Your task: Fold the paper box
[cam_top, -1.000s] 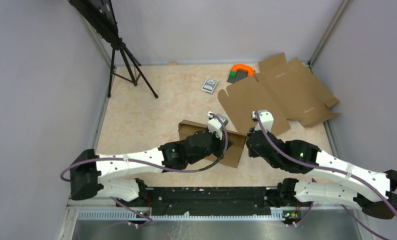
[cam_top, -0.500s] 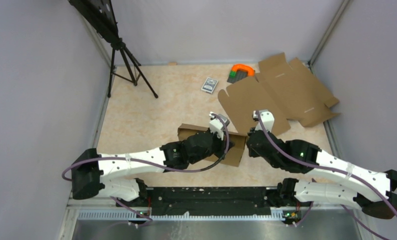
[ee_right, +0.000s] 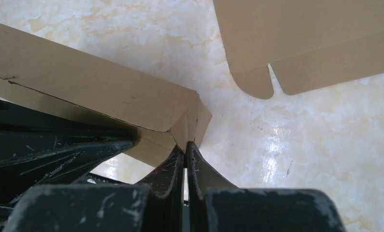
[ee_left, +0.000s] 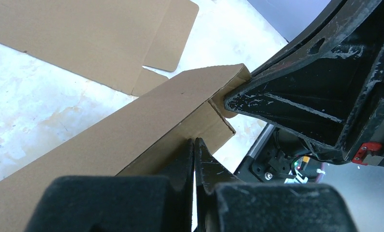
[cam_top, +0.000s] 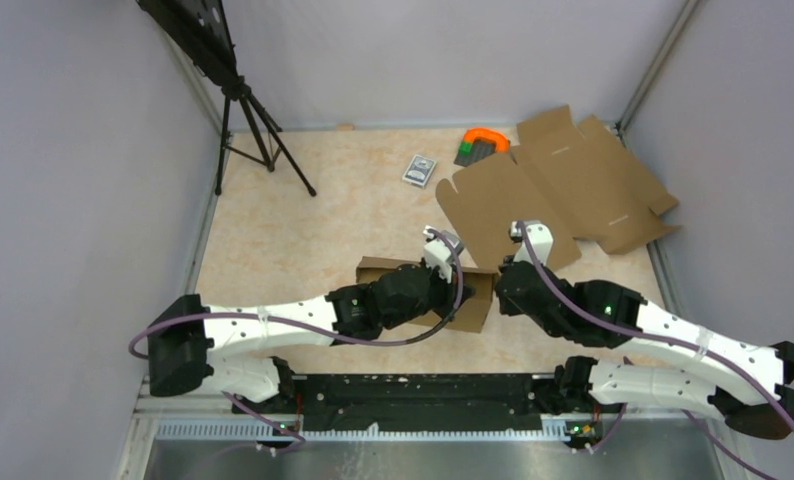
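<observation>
Paper box (cam_top: 473, 300) lies at the near middle of the tabletop (cam_top: 293, 220). My left end effector (ee_left: 195, 143), fingers pressed together, touches its side. My right end effector (ee_right: 185, 147), likewise closed, meets its right corner. A flat cardboard blank (cam_top: 573, 190) lies beyond.

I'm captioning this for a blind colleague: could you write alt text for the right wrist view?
The right gripper, jaws shut, touches its tips to the corner of the brown paper box on a pale marbled table. The left gripper, dark, meets the box from the left; a flat cardboard sheet lies beyond.
</observation>
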`<state>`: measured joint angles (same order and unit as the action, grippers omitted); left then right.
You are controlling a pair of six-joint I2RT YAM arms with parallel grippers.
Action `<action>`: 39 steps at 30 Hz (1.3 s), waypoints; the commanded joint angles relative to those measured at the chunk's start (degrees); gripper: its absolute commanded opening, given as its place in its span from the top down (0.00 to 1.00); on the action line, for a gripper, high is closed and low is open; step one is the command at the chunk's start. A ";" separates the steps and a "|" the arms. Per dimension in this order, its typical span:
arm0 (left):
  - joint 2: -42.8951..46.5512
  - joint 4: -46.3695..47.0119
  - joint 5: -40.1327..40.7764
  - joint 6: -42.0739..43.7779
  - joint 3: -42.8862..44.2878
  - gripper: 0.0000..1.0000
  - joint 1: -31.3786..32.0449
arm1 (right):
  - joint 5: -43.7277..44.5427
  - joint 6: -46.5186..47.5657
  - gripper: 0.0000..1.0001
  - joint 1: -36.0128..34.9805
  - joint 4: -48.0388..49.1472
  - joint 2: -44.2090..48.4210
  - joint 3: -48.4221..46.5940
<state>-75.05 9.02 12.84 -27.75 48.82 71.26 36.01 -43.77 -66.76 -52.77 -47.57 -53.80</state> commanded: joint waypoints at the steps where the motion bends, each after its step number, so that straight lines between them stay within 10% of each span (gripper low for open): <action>1: -1.42 -2.49 -0.98 -0.18 0.68 1.00 0.54 | 0.45 -1.55 1.00 -0.65 0.40 1.11 -2.71; 39: -3.29 -4.79 -0.71 -0.20 2.56 1.00 1.33 | -1.15 -1.35 1.00 -0.09 -1.54 -2.22 -8.40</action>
<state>-76.58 8.32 12.86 -27.97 50.48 72.18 35.22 -44.69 -66.76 -57.34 -49.71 -57.67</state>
